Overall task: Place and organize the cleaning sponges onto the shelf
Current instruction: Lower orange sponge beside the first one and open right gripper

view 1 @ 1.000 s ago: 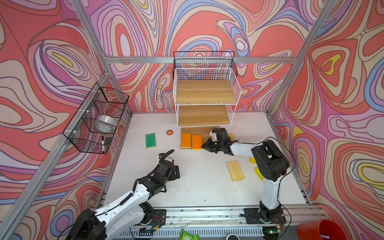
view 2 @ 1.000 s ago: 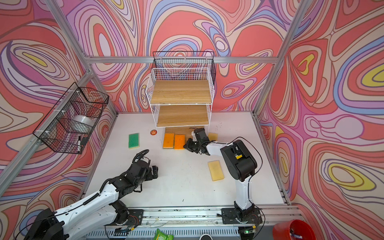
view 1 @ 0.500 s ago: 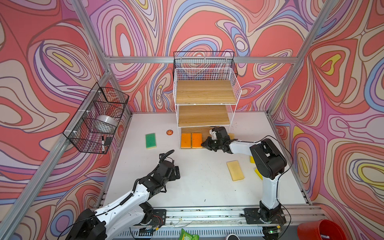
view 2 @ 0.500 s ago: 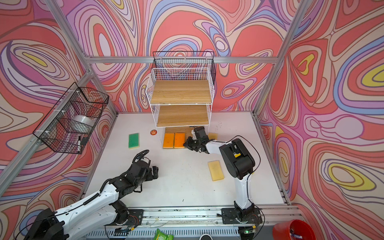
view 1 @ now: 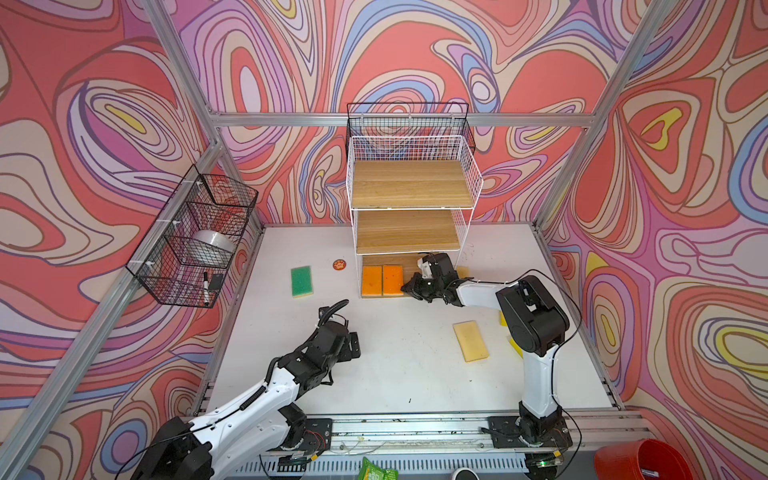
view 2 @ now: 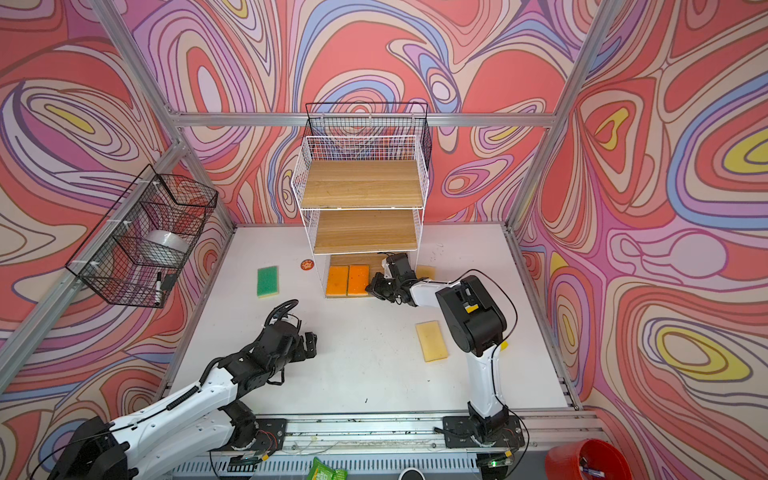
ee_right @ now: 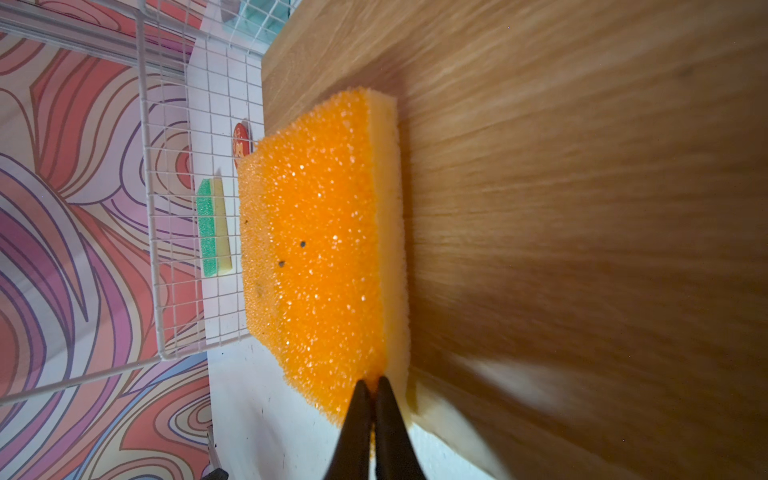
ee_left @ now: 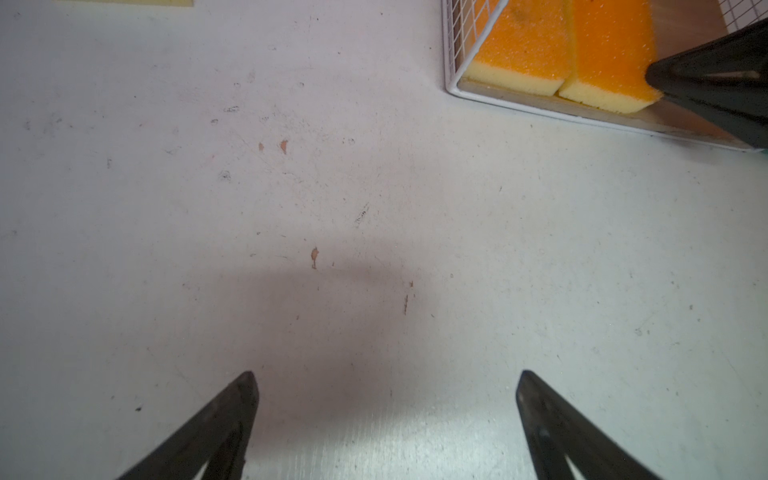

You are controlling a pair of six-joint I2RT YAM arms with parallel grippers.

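Note:
Two orange sponges [view 1: 371, 280] [view 1: 392, 279] lie side by side on the bottom board of the white wire shelf [view 1: 411, 183] [view 2: 361, 183]. My right gripper [view 1: 409, 286] [ee_right: 372, 380] is shut, its tips pressed against the front corner of the nearer orange sponge [ee_right: 316, 249] [view 2: 358, 279]. A green sponge [view 1: 301, 281] [view 2: 267, 281] lies on the table left of the shelf. A pale yellow pad [view 1: 470, 340] [view 2: 431, 340] lies on the right. Yellow sponges [view 1: 515, 347] are mostly hidden behind the right arm. My left gripper [view 1: 353, 340] [ee_left: 384, 374] hovers open over bare table.
A small orange disc [view 1: 339, 264] lies by the shelf's left leg. Black wire baskets [view 1: 195, 241] hang on the left wall, and another black basket [view 1: 409, 124] hangs behind the shelf. A red bucket [view 1: 640, 461] stands outside the front right corner.
My right gripper's shut tips have pushed the nearer orange sponge slightly back and left, in line with the other one. The left arm has not moved.

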